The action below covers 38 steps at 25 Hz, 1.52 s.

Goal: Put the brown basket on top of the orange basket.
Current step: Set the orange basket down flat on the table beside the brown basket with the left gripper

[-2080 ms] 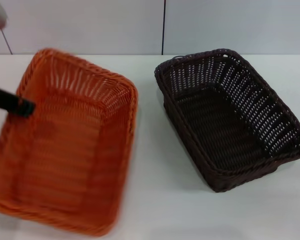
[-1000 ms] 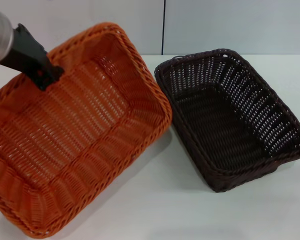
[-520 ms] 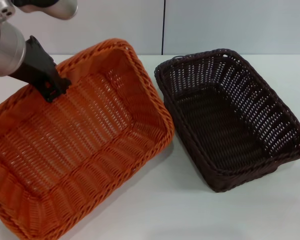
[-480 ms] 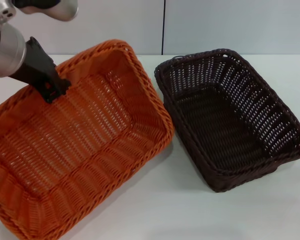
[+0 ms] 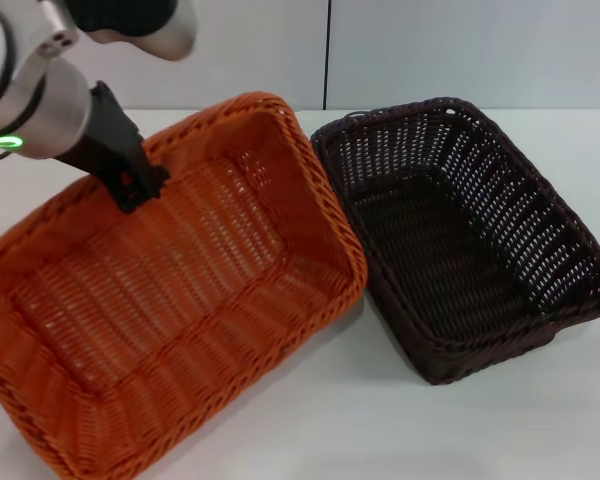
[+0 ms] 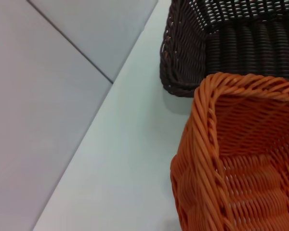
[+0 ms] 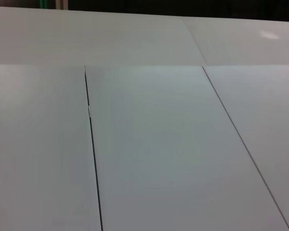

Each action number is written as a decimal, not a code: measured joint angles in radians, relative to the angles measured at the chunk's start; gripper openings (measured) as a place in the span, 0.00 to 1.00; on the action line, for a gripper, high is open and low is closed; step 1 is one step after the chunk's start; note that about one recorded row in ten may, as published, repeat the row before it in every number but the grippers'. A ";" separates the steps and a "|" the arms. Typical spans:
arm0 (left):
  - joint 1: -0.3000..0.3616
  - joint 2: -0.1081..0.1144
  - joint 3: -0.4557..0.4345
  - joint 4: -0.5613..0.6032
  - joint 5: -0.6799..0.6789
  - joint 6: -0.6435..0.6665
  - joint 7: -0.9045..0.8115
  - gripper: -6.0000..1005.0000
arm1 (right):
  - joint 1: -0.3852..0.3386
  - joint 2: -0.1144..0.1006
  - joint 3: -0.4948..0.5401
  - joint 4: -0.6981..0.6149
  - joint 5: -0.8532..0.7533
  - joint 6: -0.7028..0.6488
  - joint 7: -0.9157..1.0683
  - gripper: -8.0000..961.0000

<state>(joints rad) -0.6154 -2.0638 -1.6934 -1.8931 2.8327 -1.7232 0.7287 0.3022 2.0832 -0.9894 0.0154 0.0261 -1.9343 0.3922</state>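
Left pincer [image 5: 132, 188] at orange basket [image 5: 180, 300] rim

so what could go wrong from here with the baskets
1. The left gripper holds the orange basket by one rim only, tilted; it may slip or swing.
2. The orange basket's corner is right up against the brown basket; moving on could shove it across the table.
3. The task wants the brown one on top, yet it is the orange one that is held, so the stack may end reversed.
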 joint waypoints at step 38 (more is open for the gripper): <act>-0.005 0.001 0.115 0.344 -0.156 0.436 -0.008 0.16 | -0.052 -0.013 0.012 -0.074 -0.010 0.004 -0.007 0.87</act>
<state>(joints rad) -0.6201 -2.0625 -1.5781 -1.5495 2.6766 -1.2869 0.7204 0.2500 2.0698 -0.9772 -0.0590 0.0158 -1.9303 0.3848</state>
